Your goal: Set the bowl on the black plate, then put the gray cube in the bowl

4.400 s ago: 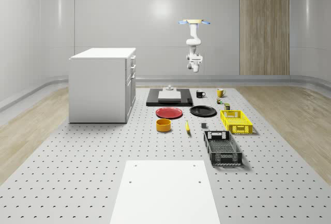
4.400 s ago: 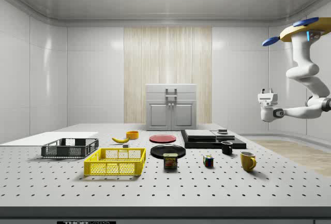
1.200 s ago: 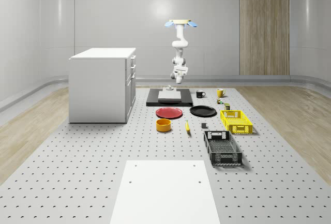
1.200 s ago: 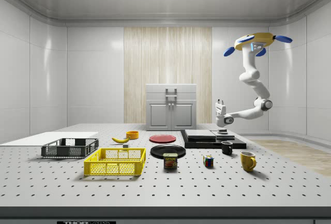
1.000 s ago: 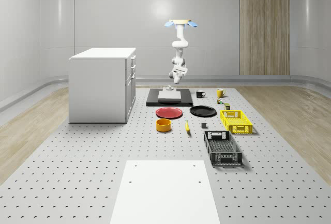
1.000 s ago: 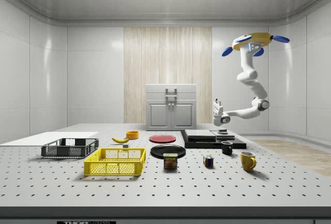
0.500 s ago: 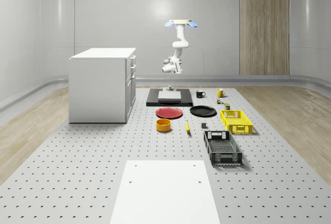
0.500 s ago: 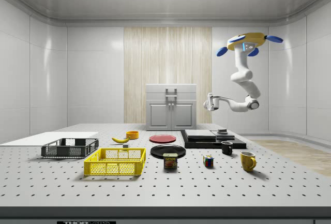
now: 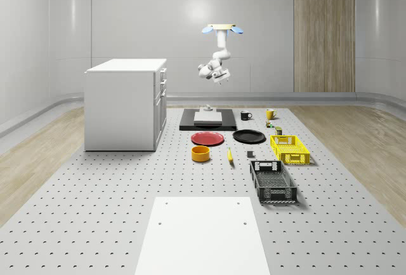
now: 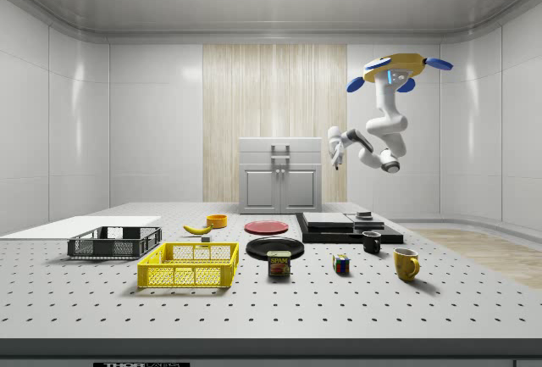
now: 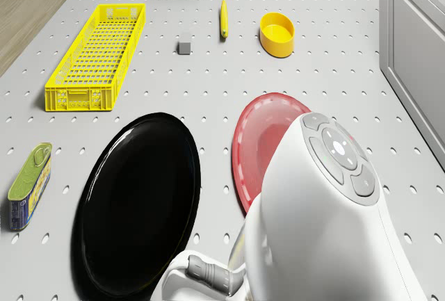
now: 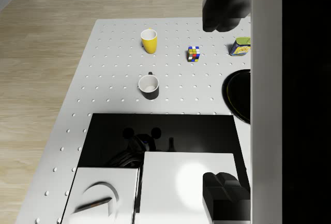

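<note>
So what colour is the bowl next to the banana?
Yellow-orange. The bowl shows best in the drone view, beside the banana.

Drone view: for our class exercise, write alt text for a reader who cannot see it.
The robot's white arm hangs above a perforated table holding a black plate beside a red plate. Farther off lie a yellow bowl, a small gray cube, a banana, a yellow crate and a food tin.
</note>
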